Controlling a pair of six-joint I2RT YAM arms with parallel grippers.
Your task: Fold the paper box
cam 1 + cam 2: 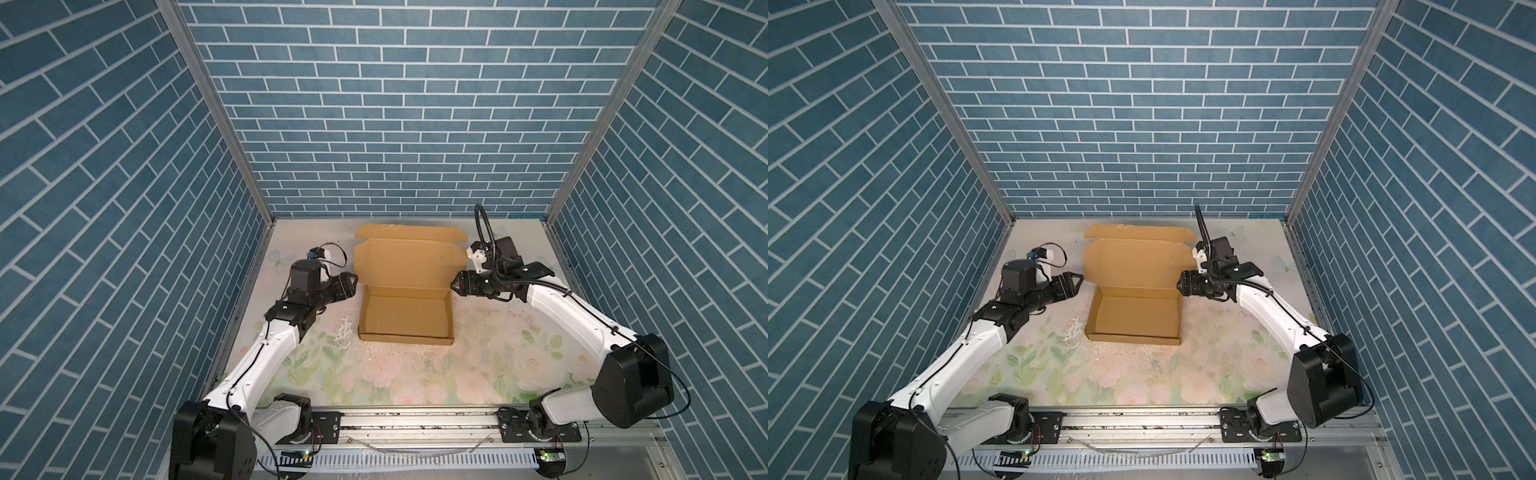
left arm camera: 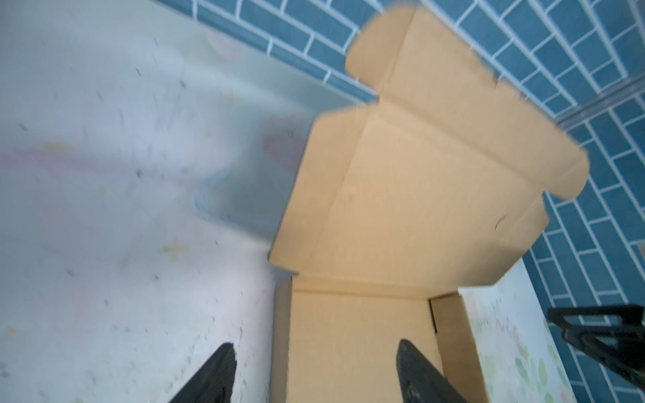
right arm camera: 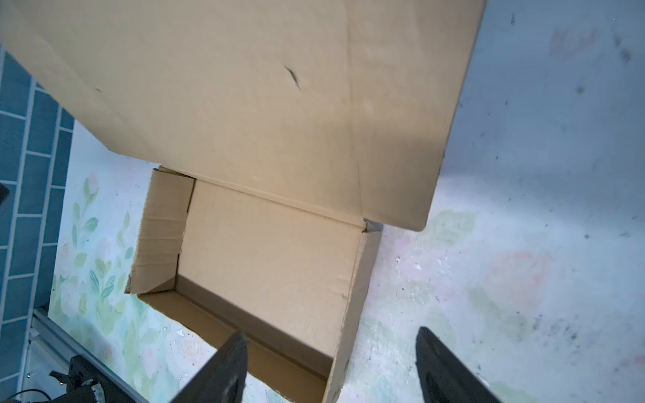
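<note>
Left wrist view: left gripper wide, empty, beside paper box.
Right wrist view: right gripper wide, empty.
Both top views: grippers flank rear corners; lid up.

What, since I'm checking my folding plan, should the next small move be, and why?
Probably bring the open left gripper and right gripper behind the lid and tip it forward: on the paper box the tray walls already stand, the lid stands open, and neither holds anything.
</note>
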